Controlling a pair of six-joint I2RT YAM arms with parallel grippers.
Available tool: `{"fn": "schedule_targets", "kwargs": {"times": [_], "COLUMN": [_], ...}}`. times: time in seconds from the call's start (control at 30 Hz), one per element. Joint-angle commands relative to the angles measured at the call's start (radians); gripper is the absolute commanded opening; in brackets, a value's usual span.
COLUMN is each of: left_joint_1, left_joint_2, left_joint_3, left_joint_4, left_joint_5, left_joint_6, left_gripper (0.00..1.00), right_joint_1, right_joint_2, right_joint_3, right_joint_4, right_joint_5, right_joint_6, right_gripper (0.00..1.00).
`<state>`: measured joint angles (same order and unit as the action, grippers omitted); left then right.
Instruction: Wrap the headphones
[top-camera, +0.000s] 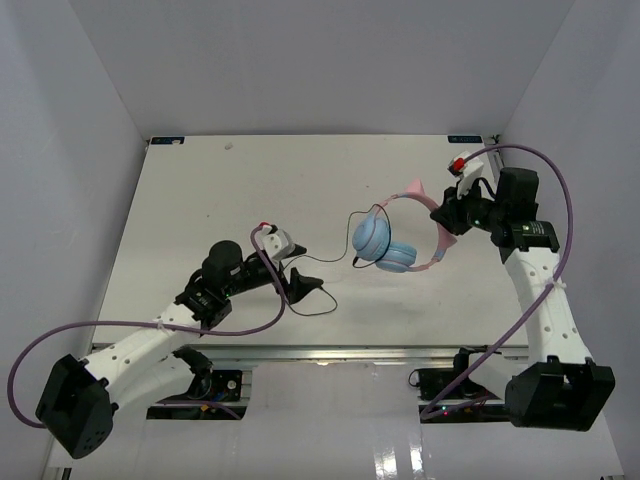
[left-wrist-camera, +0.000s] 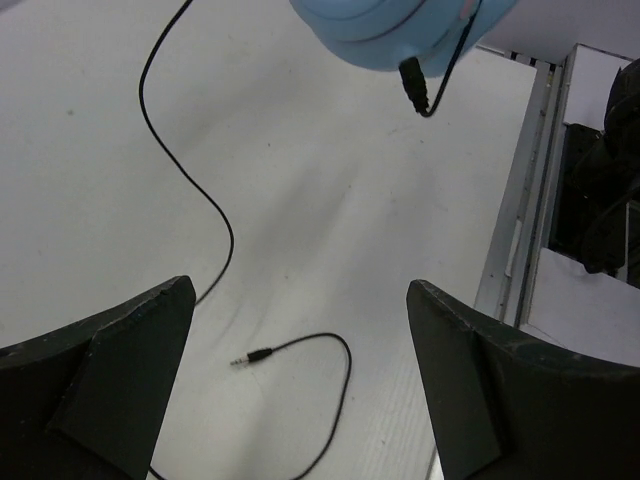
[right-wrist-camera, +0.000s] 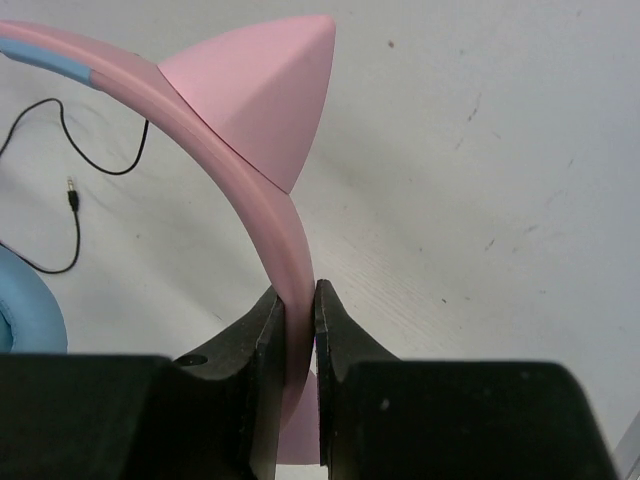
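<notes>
The headphones (top-camera: 385, 245) have two light blue earcups and a pink headband (top-camera: 425, 200) with cat ears. My right gripper (top-camera: 447, 218) is shut on the headband (right-wrist-camera: 285, 240) and holds the headphones up over the table middle. The thin black cord (top-camera: 325, 262) runs from an earcup (left-wrist-camera: 385, 30) leftward and loops on the table. Its plug end (left-wrist-camera: 250, 356) lies on the table below my left fingers. My left gripper (top-camera: 305, 285) is open and empty, high above the cord's loop (left-wrist-camera: 335, 370).
Purple robot cables (top-camera: 560, 230) arc beside each arm. The table's front rail (left-wrist-camera: 515, 210) and edge are close to the left gripper on its right side. White walls enclose the table on three sides.
</notes>
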<state>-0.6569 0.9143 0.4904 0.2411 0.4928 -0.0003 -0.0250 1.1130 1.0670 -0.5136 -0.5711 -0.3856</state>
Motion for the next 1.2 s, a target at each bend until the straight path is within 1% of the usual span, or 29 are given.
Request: {"fn": "schedule_targets", "kwargs": {"times": [0.0, 0.17, 0.27, 0.33, 0.43, 0.57, 0.67, 0.77, 0.8, 0.87, 0.97, 1.0, 1.13, 1.17], "left_joint_1": [-0.013, -0.062, -0.102, -0.11, -0.121, -0.132, -0.133, -0.133, -0.132, -0.132, -0.132, -0.132, -0.133, -0.133], "left_joint_2": [0.082, 0.287, 0.365, 0.439, 0.502, 0.534, 0.52, 0.503, 0.5, 0.497, 0.491, 0.488, 0.492, 0.497], "left_joint_3": [0.032, 0.093, 0.117, 0.12, 0.12, 0.109, 0.061, 0.021, 0.014, 0.006, -0.005, -0.012, -0.019, -0.013], "left_joint_4": [0.289, 0.44, 0.504, 0.587, 0.671, 0.702, 0.742, 0.744, 0.738, 0.728, 0.736, 0.745, 0.774, 0.778], "left_joint_5": [0.044, 0.008, -0.1, -0.106, -0.127, -0.176, -0.219, -0.258, -0.264, -0.267, -0.272, -0.282, -0.306, -0.301], "left_joint_6": [0.131, 0.121, 0.151, 0.113, 0.072, 0.057, 0.054, 0.061, 0.064, 0.065, 0.05, 0.043, 0.013, -0.018], "left_gripper": [0.98, 0.98, 0.98, 0.98, 0.97, 0.92, 0.91, 0.9, 0.87, 0.76, 0.48, 0.42, 0.22, 0.16], "right_joint_1": [0.023, 0.023, 0.023, 0.023, 0.023, 0.023, 0.023, 0.023, 0.023, 0.023, 0.023, 0.023, 0.023, 0.023], "right_joint_2": [-0.054, -0.07, -0.084, -0.092, -0.097, -0.086, -0.073, -0.06, -0.056, -0.05, -0.04, -0.035, -0.024, -0.024], "right_joint_3": [0.09, 0.177, 0.206, 0.216, 0.242, 0.288, 0.315, 0.334, 0.341, 0.355, 0.38, 0.386, 0.366, 0.336], "right_joint_4": [0.015, -0.085, -0.115, -0.123, -0.129, -0.13, -0.119, -0.095, -0.08, -0.046, -0.019, -0.014, 0.055, 0.08], "right_joint_5": [-0.051, -0.149, -0.185, -0.217, -0.234, -0.233, -0.245, -0.275, -0.285, -0.291, -0.257, -0.249, -0.233, -0.236], "right_joint_6": [0.031, -0.072, -0.053, -0.027, 0.031, 0.116, 0.18, 0.247, 0.276, 0.329, 0.371, 0.387, 0.523, 0.558], "right_gripper": [0.08, 0.08, 0.08, 0.08, 0.08, 0.08, 0.08, 0.08, 0.08, 0.08, 0.08, 0.08, 0.08, 0.08]}}
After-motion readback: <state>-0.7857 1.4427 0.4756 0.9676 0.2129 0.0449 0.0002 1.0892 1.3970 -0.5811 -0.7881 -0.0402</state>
